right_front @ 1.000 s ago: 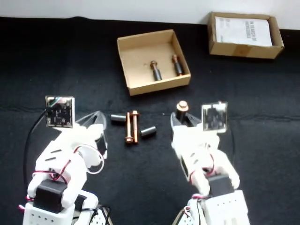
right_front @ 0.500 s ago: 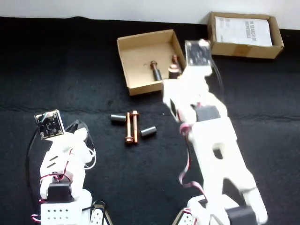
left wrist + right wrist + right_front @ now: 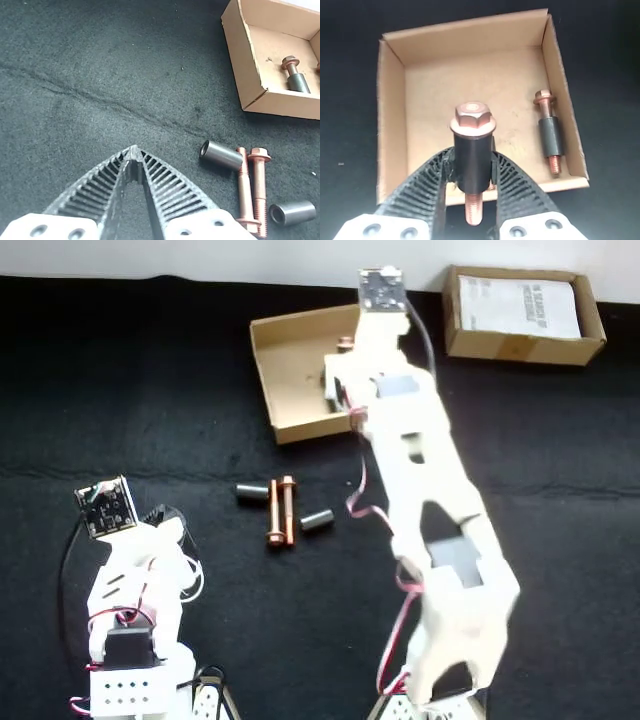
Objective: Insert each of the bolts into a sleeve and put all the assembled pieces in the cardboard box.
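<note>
Copper bolts (image 3: 288, 508) between grey sleeves (image 3: 252, 493)

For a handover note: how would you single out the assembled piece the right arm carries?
Find the cardboard box without the paper. Above it the right gripper is shut on a bolt in a dark sleeve. Unlike the two assembled pieces lying in the box, it is clamped between black ribbed fingers.

Nothing legible here. The print sits on the white sheet (image 3: 520, 306) lying in the far box (image 3: 520, 352) at the table's back right (a few dark lines near the sheet's far edge), but it's too small to read. The wrist camera board (image 3: 384, 287) shows no markings I can make out either.
</note>
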You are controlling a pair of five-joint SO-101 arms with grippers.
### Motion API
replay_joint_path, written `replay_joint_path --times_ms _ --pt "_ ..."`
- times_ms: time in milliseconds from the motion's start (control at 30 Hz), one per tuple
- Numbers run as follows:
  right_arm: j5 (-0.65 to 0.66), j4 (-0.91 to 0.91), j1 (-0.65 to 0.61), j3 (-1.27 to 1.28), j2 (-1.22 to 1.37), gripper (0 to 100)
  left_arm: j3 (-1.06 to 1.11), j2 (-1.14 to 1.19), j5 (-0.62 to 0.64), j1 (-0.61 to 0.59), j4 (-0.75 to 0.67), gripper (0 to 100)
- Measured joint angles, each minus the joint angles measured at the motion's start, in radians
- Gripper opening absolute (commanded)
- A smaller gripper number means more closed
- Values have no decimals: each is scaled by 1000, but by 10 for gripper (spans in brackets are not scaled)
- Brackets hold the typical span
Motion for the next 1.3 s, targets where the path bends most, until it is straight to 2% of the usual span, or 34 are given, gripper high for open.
replay_joint_path --times_ms 267,400,600,733,833,900,1100,1300 --pt "0 132 0 -543 450 6 0 0 0 0 0 10" --pt "75 198 -2 -730 620 6 0 0 0 0 0 10" --pt "199 367 -18 -891 723 6 0 0 0 0 0 11" --pt "310 488 -75 -899 738 6 0 0 0 0 0 11" --pt "345 542 -91 -899 738 8 0 0 0 0 0 12" --pt "353 562 -94 -905 736 42 0 0 0 0 0 12" --pt "359 729 -100 -996 738 269 0 0 0 0 0 12" --pt "359 921 -101 -1181 680 295 0 0 0 0 0 13"
